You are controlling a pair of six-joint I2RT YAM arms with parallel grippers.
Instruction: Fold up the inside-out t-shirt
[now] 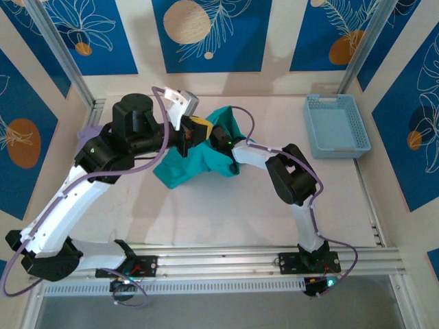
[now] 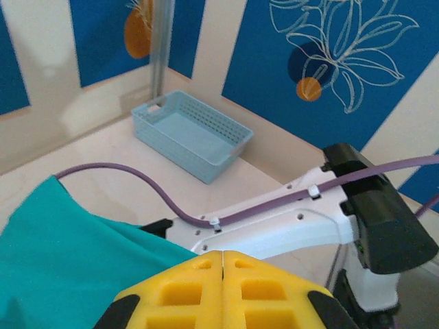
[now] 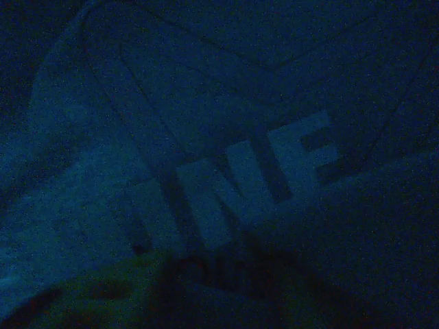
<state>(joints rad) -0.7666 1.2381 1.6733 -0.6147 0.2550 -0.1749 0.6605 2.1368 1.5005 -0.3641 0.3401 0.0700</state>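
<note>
The teal inside-out t-shirt [image 1: 184, 168] lies bunched and partly lifted at the middle of the table. My left gripper [image 1: 198, 129] sits at its top edge. In the left wrist view the yellow fingers [image 2: 185, 291] of that gripper [image 2: 223, 255] are pressed together, and a taut teal edge of the shirt [image 2: 62, 260] runs into them from the left. My right arm [image 1: 255, 155] reaches into the shirt from the right, its gripper buried in the cloth. The right wrist view is dark inside the shirt [image 3: 103, 137], with the letters "INE" [image 3: 254, 178] showing through. Its fingers are a dim blur at the bottom.
A light blue basket [image 1: 336, 127] stands at the back right, also in the left wrist view [image 2: 192, 133]. A bit of lavender cloth [image 1: 88, 130] peeks out behind my left arm. Bare table lies in front of the shirt, toward the arm bases.
</note>
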